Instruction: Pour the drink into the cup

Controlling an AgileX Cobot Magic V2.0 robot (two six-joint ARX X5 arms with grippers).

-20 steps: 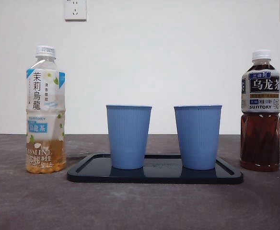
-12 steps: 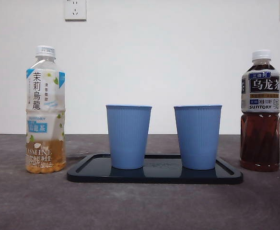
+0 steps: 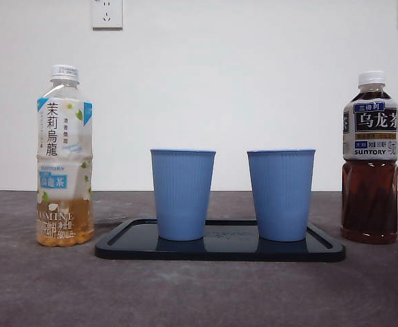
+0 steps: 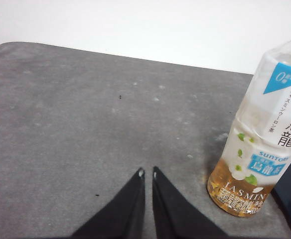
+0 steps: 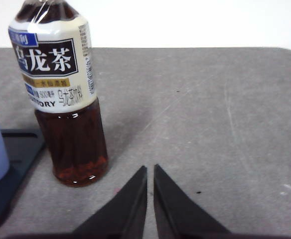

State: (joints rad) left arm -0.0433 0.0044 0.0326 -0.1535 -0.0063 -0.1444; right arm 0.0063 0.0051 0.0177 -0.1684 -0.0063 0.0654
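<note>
Both capped bottles stood upright: the jasmine tea bottle (image 4: 257,144) near the left gripper (image 4: 147,173), the oolong tea bottle (image 5: 66,99) near the right gripper (image 5: 150,169); both grippers' fingers were together, empty.

A grey table (image 3: 199,293) carries a black tray (image 3: 219,249) at centre. A jasmine tea bottle (image 3: 65,157) stands at 9 o'clock, an oolong tea bottle (image 3: 370,158) at 3 o'clock.

Two bottles (image 3: 65,157), two cups (image 3: 182,194), one tray (image 3: 219,248)
</note>
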